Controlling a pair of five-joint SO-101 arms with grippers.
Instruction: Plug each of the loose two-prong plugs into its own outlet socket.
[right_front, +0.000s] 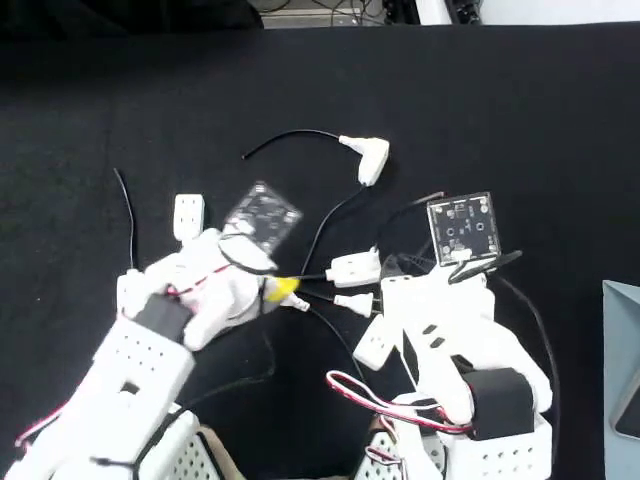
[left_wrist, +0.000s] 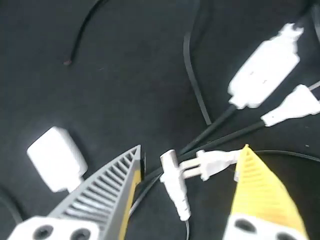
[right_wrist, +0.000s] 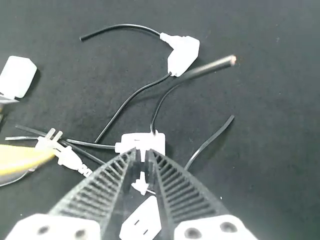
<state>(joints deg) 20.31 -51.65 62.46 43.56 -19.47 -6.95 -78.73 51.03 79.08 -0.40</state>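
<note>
Plug (left_wrist: 217, 160) lies across open left hand (left_wrist: 192, 148), prongs toward grey finger (left_wrist: 115, 177).

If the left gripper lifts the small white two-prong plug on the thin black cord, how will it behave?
The small white two-prong plug looks light and rigid, so it should lift easily. Its thin black cord curves loosely, so it will probably trail limply. The smooth narrow body might twist between the left gripper's fingers.

Even, diffuse light leaves the matte black cloth surface (right_front: 520, 110) dark and almost shadowless, while the white plastic outlet socket (left_wrist: 265, 70) glares, nearly washed out.
</note>
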